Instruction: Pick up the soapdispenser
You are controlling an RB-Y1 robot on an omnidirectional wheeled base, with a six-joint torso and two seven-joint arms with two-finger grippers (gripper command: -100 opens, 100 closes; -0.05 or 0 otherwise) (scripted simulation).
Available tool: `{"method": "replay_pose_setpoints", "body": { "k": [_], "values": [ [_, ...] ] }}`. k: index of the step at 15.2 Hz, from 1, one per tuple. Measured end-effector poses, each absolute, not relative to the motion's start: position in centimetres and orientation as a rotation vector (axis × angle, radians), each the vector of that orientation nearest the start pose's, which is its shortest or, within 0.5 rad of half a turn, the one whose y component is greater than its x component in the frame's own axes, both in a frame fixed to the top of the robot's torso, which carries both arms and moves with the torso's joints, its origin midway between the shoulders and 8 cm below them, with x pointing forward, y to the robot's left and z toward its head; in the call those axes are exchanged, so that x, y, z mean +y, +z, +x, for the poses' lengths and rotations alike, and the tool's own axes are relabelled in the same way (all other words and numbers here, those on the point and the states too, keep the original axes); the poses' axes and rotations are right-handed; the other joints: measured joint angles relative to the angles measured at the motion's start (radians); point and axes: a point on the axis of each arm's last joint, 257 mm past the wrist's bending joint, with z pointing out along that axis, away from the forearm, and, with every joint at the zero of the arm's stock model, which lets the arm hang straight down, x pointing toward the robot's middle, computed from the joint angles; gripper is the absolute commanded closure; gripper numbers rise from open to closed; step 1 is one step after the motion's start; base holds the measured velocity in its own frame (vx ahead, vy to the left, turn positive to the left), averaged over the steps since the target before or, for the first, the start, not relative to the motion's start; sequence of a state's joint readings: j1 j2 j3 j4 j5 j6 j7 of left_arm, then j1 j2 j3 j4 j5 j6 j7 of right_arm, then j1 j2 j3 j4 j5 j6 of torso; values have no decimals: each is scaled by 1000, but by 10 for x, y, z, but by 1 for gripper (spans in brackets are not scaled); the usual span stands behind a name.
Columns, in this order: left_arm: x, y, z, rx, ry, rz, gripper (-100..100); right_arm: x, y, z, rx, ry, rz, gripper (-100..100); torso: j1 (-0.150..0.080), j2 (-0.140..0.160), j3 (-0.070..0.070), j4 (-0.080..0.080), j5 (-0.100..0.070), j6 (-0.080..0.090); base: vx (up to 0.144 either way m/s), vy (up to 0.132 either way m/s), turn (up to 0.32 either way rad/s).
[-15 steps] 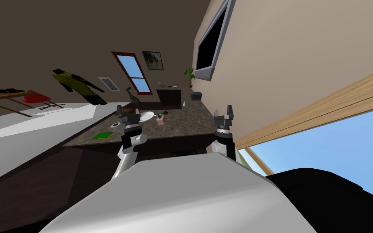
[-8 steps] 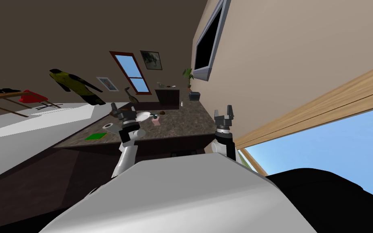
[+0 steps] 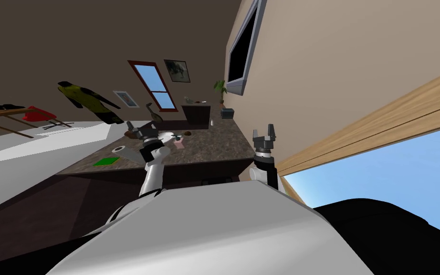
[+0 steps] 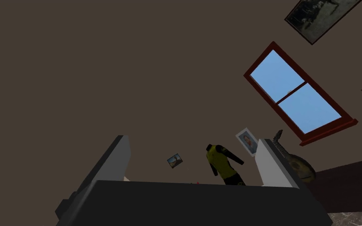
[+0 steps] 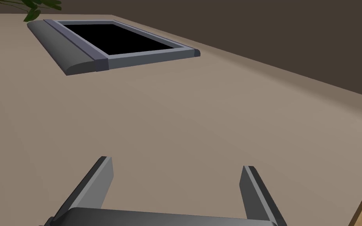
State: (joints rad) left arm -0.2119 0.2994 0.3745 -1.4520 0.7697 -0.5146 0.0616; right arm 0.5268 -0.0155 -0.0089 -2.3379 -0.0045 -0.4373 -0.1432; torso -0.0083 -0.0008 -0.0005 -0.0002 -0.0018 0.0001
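Observation:
The soap dispenser (image 3: 180, 142) is a small pink body with a dark pump top, standing on the dark speckled countertop (image 3: 209, 143) beside a white bowl (image 3: 170, 137). My left gripper (image 3: 141, 126) is raised over the counter's near left part, just left of the bowl and dispenser. Its fingers (image 4: 272, 163) are open, point up at the brown wall and hold nothing. At the counter's near right corner, by the beige wall, my right gripper (image 3: 264, 130) points upward. In its wrist view the right gripper (image 5: 176, 172) is open and empty.
On the counter lie a green flat pad (image 3: 106, 162), a pale paper roll, a small brown lump (image 3: 186, 133), a little white bottle (image 3: 211, 123) and a grey box (image 3: 227, 113). A dark cabinet (image 3: 196, 113) and a plant (image 3: 221, 88) stand beyond. The beige wall runs along the right.
My left arm has reached further forward over the counter and turned its gripper up and leftward. The whole view has shifted a little, so I have moved. The right arm is still.

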Motion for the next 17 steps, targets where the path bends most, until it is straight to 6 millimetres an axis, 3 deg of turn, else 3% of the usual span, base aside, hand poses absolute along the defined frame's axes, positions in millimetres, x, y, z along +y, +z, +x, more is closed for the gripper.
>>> {"method": "replay_pose_setpoints", "body": {
  "k": [11, 17],
  "values": [
    [565, -35, 531, -175, -1580, -1269, -100, -283, 30, 341, 601, 1413, 728, 0, 2, 0, 0, 0, 0, 0, 4, -80, 11],
    [566, -67, 555, -326, -1612, -1403, -100, -283, 30, 341, 601, 1413, 728, 0, 3, 0, 0, 0, 1, 0, 2, -62, 27]
  ]
}}
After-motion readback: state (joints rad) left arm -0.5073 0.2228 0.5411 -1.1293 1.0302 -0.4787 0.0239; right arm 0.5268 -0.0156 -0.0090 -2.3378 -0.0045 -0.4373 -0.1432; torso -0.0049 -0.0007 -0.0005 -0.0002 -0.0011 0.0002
